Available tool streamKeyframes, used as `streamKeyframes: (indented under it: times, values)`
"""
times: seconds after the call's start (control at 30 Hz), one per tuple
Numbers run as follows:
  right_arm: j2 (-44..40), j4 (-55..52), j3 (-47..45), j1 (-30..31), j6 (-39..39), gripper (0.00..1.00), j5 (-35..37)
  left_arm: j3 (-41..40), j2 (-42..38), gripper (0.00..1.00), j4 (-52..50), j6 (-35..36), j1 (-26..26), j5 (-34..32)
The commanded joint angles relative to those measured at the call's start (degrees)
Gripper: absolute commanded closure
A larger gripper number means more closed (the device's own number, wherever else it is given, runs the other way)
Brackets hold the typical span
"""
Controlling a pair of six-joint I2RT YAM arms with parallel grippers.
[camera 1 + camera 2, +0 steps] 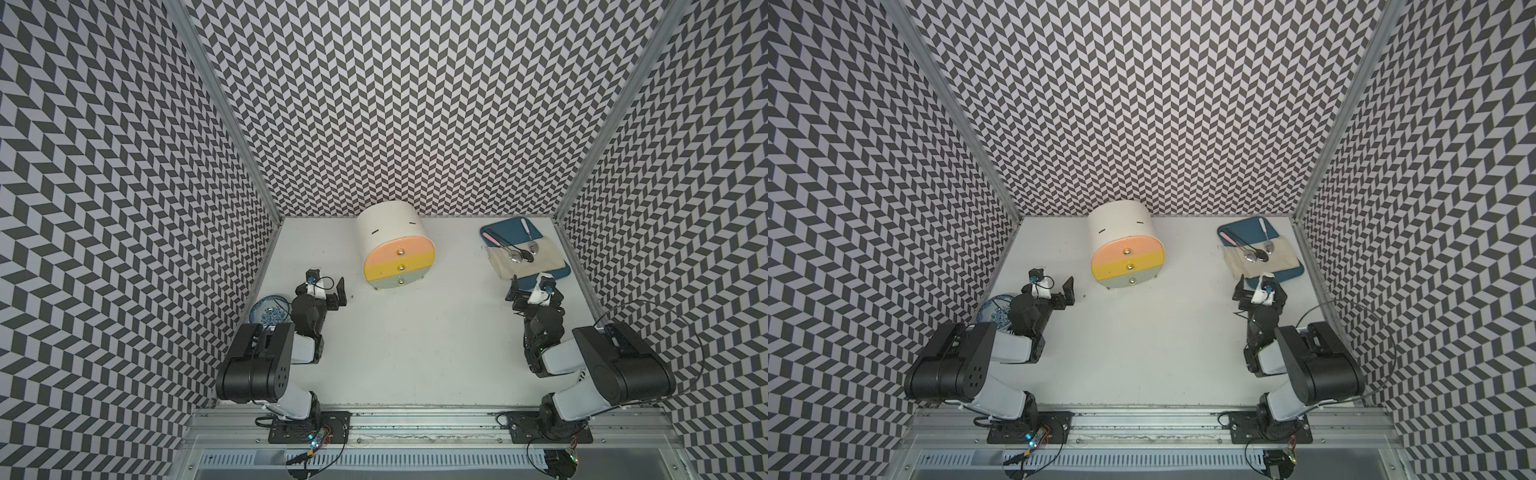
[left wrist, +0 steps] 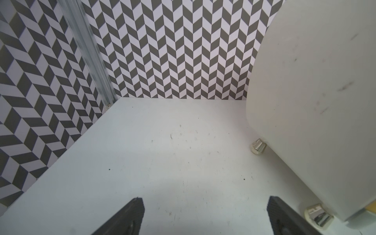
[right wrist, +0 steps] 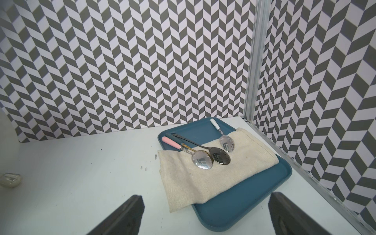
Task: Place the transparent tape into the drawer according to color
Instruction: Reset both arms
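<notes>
The drawers [image 1: 400, 268], three stacked fronts with peach on top, yellow in the middle and grey-green at the bottom, all sit pushed in flush. Each has a small metal knob, and they fill the face of a cream round-topped cabinet [image 1: 388, 226] standing at the back middle of the white table [image 1: 415, 353], seen in both top views [image 1: 1128, 268]. Where the tape rolls are I cannot tell (no view shows one). The left claw [image 1: 337, 296] is near the cabinet's left side without touching it. Its jaws are spread wide over bare table, and in the left wrist view [image 2: 204, 205] nothing lies between them, with the cabinet's cream wall [image 2: 315, 101] and two little feet off to one side. The right claw [image 1: 514, 296] is also spread wide and empty [image 3: 205, 201], just at the near edge of a blue tray [image 3: 244, 207] in the back right corner. A folded cream cloth [image 3: 213, 179] lies across the tray, and four spoons rest on it, one pink-handled [image 3: 201, 160], one dark [image 3: 220, 157], one white-handled [image 3: 226, 143] and a gold one partly under the pink-handled one. A blue-patterned bowl [image 1: 266, 309] sits at the table's left edge, partly hidden behind the left arm.
</notes>
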Motion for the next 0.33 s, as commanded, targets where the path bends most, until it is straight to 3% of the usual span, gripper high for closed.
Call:
streamKeyframes:
  times: [0.0, 0.3]
  values:
    - [1.92, 6.89, 0.14, 0.53, -0.97, 0.00, 0.55, 0.13, -0.09, 0.00, 4.86, 0.53, 0.45, -0.89]
    - [1.68, 3.41, 1.77, 1.12, -0.63, 0.00, 2.07, 0.80, 0.00, 0.00, 3.69, 1.25, -0.41, -2.32]
